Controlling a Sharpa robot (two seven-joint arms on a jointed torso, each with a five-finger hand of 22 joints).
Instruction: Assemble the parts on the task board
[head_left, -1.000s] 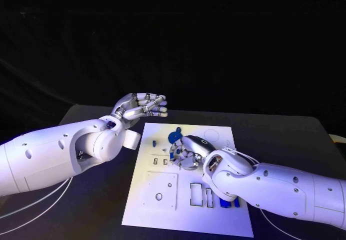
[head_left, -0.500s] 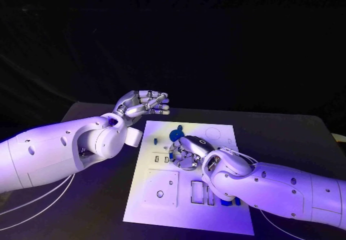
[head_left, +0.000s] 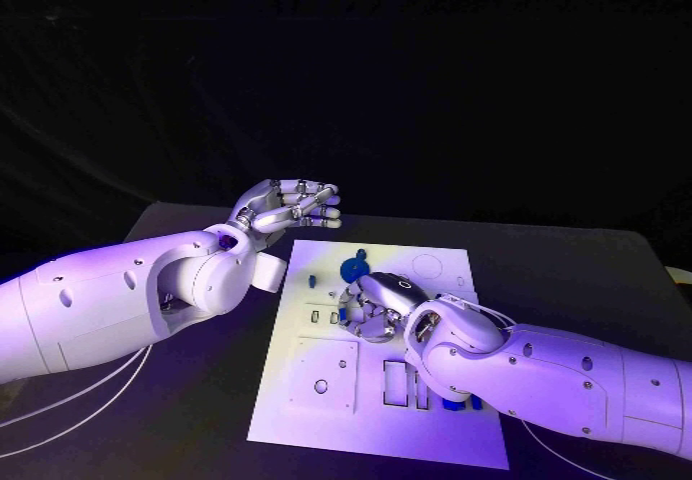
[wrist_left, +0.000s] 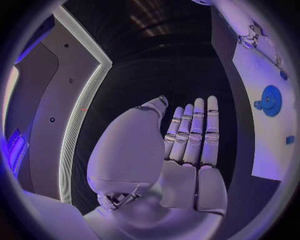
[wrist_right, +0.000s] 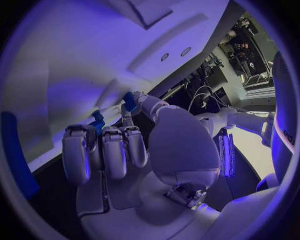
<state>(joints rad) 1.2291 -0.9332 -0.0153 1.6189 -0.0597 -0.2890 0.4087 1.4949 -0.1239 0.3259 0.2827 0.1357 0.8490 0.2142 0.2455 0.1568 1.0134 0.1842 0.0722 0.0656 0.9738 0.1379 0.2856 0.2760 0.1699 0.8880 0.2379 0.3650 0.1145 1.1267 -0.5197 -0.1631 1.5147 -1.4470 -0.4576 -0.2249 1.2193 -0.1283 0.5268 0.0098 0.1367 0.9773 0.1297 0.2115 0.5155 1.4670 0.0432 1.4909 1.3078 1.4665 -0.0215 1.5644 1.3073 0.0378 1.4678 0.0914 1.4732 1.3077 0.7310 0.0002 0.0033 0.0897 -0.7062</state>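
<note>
The right hand (head_left: 378, 305) pinches a small blue part (wrist_right: 98, 121) over the board (head_left: 320, 385); rigid, light and likely slippery, best held by its sides. The left hand (head_left: 286, 209) hovers empty, fingers curled.

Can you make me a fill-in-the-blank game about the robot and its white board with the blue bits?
1. The task board is the colour ____.
2. The hand held above the task board is the robot's ____ hand.
3. The left hand is lifted beyond the board's far left corner and holds ____.
4. The big round part just beyond the right hand is the colour ____.

Missing words: white; right; nothing; blue
</note>
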